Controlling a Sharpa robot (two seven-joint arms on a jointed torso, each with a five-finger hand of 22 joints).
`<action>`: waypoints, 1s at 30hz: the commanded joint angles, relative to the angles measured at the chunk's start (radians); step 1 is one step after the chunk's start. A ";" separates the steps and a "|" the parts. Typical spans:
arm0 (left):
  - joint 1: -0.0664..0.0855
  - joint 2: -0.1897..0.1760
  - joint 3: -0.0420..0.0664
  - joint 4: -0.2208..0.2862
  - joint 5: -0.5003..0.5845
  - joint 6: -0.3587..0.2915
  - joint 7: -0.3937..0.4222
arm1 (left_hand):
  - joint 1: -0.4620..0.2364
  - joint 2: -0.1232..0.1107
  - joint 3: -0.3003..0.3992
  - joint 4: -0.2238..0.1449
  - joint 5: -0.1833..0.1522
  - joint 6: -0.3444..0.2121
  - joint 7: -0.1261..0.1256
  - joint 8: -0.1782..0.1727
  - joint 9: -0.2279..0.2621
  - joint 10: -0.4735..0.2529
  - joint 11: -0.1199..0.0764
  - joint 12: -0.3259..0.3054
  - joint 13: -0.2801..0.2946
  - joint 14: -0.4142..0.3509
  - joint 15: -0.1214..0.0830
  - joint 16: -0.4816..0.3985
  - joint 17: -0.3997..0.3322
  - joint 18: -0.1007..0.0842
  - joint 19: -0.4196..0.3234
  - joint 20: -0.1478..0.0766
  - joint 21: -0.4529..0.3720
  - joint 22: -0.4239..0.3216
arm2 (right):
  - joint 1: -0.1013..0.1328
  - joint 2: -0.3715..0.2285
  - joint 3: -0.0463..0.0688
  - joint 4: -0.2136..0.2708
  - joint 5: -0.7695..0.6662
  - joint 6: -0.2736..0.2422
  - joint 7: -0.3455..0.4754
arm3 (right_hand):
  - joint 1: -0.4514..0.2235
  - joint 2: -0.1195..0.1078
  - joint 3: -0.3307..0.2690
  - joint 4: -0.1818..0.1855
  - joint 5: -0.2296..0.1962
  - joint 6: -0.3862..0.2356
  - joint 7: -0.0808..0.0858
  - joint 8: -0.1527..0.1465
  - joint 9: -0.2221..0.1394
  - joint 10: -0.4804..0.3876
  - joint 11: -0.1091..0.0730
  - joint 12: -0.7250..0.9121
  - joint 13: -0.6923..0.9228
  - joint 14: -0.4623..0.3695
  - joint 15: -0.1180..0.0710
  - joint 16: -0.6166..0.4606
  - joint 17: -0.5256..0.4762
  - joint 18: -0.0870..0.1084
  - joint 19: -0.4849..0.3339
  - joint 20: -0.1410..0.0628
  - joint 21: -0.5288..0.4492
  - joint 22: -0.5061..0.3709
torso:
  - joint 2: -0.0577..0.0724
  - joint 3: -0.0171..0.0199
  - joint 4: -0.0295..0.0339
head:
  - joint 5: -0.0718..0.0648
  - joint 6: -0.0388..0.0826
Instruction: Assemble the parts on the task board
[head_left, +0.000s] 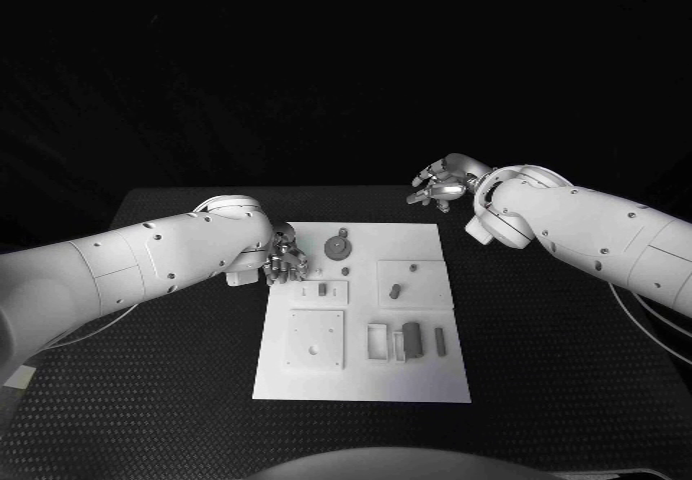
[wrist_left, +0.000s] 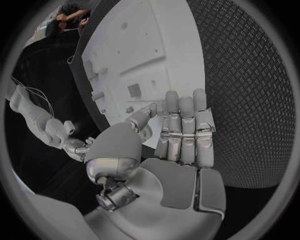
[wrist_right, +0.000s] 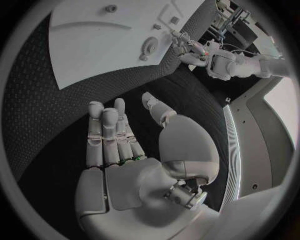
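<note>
Board (head_left: 364, 375): white plate, lay flat at the middle of the black table (head_left: 577, 380), long side running near to far.

Parts, all grey, all on the board:
- round disc (head_left: 338, 246) at the far end, left of centre;
- small peg (head_left: 414, 267) and short bar (head_left: 395, 292) on a raised square right of centre;
- small block (head_left: 323, 291) on a raised pad at the left;
- upright block (head_left: 413, 337) and slim bar (head_left: 440, 342) at the near right, just beside each other.

Left hand (head_left: 283, 264): hovered over the board's far-left edge, fingers (wrist_left: 186, 125) straight and side by side, thumb set apart, nothing held.

Right hand (head_left: 444, 186): over the table beyond the board's far-right corner, well apart from the parts, fingers (wrist_right: 109, 135) extended together, thumb apart, nothing held.
</note>
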 joint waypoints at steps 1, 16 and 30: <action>-0.010 0.001 -0.006 0.001 -0.008 0.011 -0.006 | 0.012 0.013 0.026 -0.020 0.003 -0.006 -0.002 -0.003 0.000 0.000 -0.006 0.004 0.001 -0.001 -0.006 0.004 0.000 -0.014 0.001 -0.002 0.000 0.001 | 0.000 0.000 0.000 0.002 -0.008 0.016 0.005 | -0.004 0.007 -0.001 0.006 0.002 0.001 0.046 0.005 -0.001 -0.007 0.001 0.004 -0.002 -0.002 -0.004 0.007 -0.001 0.037 0.000 -0.009 -0.004 0.018 | 0.000 0.0002 -0.0003 | 0.000 0.000; -0.010 -0.049 -0.005 0.040 0.029 0.002 -0.002 | 0.015 0.012 0.029 -0.024 0.005 0.000 -0.004 -0.006 0.004 0.004 -0.008 0.008 0.002 0.002 -0.006 0.006 0.000 -0.014 0.003 -0.003 0.001 0.003 | -0.004 -0.001 0.000 -0.001 -0.008 0.018 0.005 | -0.004 0.007 -0.001 0.006 0.002 0.001 0.046 0.006 -0.002 -0.008 0.001 0.005 -0.002 -0.003 -0.004 0.007 -0.002 0.037 0.000 -0.009 -0.004 0.018 | -0.001 0.0002 -0.0005 | -0.003 0.001; -0.009 -0.115 0.002 0.115 0.137 -0.018 0.003 | 0.015 0.011 0.029 -0.025 0.006 0.003 -0.005 -0.008 0.005 0.005 -0.008 0.009 0.002 0.004 -0.007 0.006 -0.001 -0.014 0.004 -0.003 0.001 0.004 | -0.004 -0.005 0.000 -0.001 -0.008 0.020 0.005 | -0.004 0.007 -0.001 0.006 0.002 0.001 0.046 0.006 -0.002 -0.008 0.001 0.005 -0.003 -0.003 -0.004 0.007 -0.002 0.037 0.000 -0.009 -0.004 0.018 | -0.001 0.0008 0.0010 | 0.000 0.003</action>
